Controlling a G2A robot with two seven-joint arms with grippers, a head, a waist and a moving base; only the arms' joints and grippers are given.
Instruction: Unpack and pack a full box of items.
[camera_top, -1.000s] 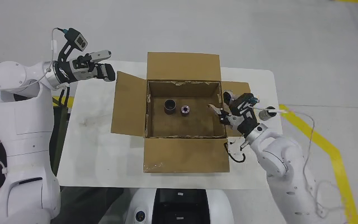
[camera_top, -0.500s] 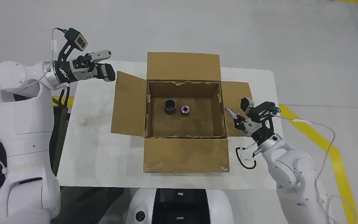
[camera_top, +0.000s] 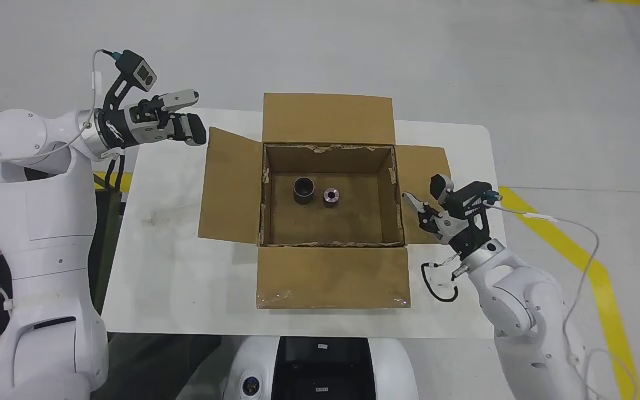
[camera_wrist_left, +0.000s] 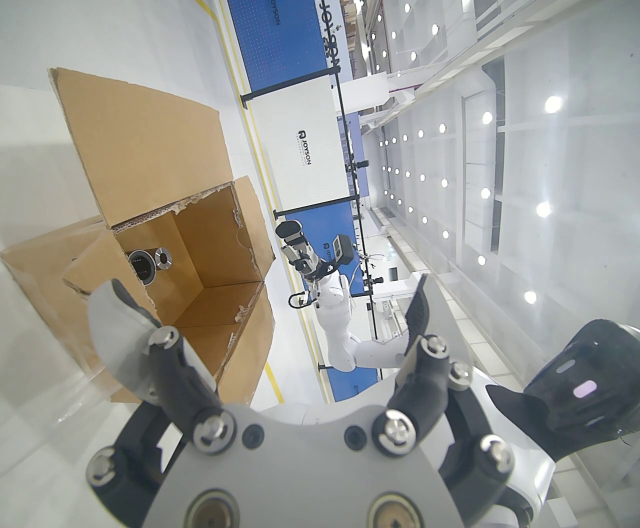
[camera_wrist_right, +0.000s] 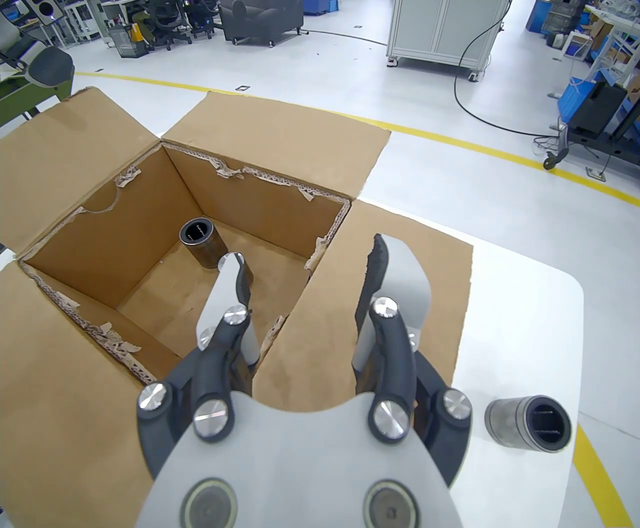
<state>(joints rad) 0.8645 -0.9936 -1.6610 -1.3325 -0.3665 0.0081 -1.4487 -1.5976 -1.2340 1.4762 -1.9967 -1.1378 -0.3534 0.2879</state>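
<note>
Ragged corrugated box (camera_top: 330, 275) holds a cylinder (camera_top: 303, 188) — dark metal.

Left end effector (camera_top: 196, 113) held out sideways, jaws wide apart, right end effector (camera_wrist_right: 306, 255) also held out sideways, jaws likewise apart

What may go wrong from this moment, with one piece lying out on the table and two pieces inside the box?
1. The metal cylinder lies on its side near the table edge; it might roll off.
2. The open right gripper hangs over the box wall and right flap; lowering straight down, a finger might catch the cardboard.
</note>
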